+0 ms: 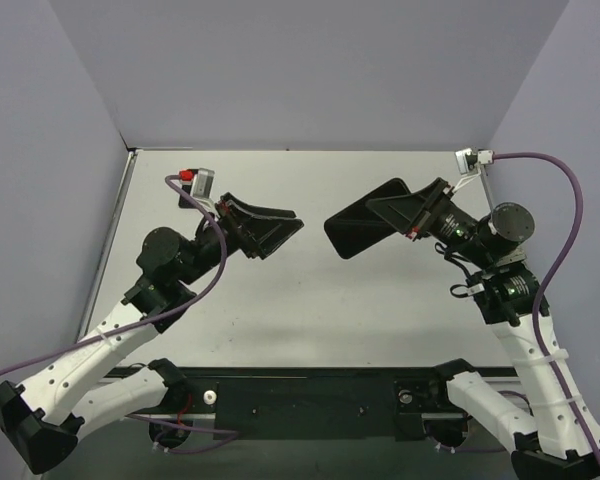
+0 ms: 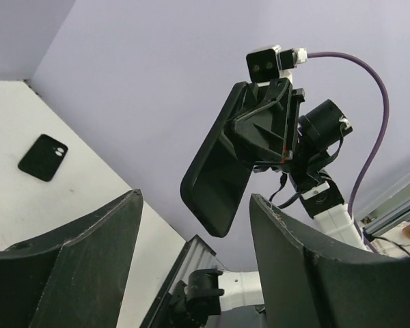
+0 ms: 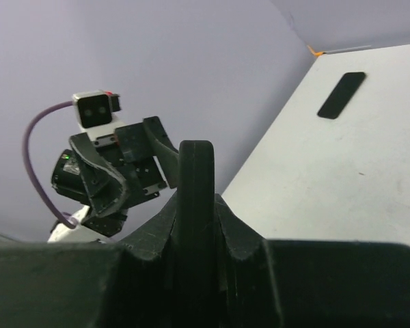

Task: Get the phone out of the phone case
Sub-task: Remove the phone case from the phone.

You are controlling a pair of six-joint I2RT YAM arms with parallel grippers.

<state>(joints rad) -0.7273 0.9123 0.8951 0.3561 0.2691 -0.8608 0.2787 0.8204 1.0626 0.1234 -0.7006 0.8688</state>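
My right gripper (image 1: pixel 405 215) is shut on a black phone case (image 1: pixel 365 225) and holds it in the air over the middle of the table, tilted toward the left arm. In the right wrist view its thick rounded edge (image 3: pixel 195 171) stands upright between the jaws. The left wrist view shows its dark flat face (image 2: pixel 215 188); I cannot tell whether a phone sits inside. My left gripper (image 1: pixel 280 228) hangs open and empty a short way to the left, pointing at the case, apart from it. A second flat black slab with a camera window (image 2: pixel 43 157) lies on the table.
Another flat slab shows in the right wrist view (image 3: pixel 342 95), near a table corner with an orange mark (image 3: pixel 313 50). Purple walls close in the white table (image 1: pixel 280 320) on three sides. Purple cables trail from both wrists.
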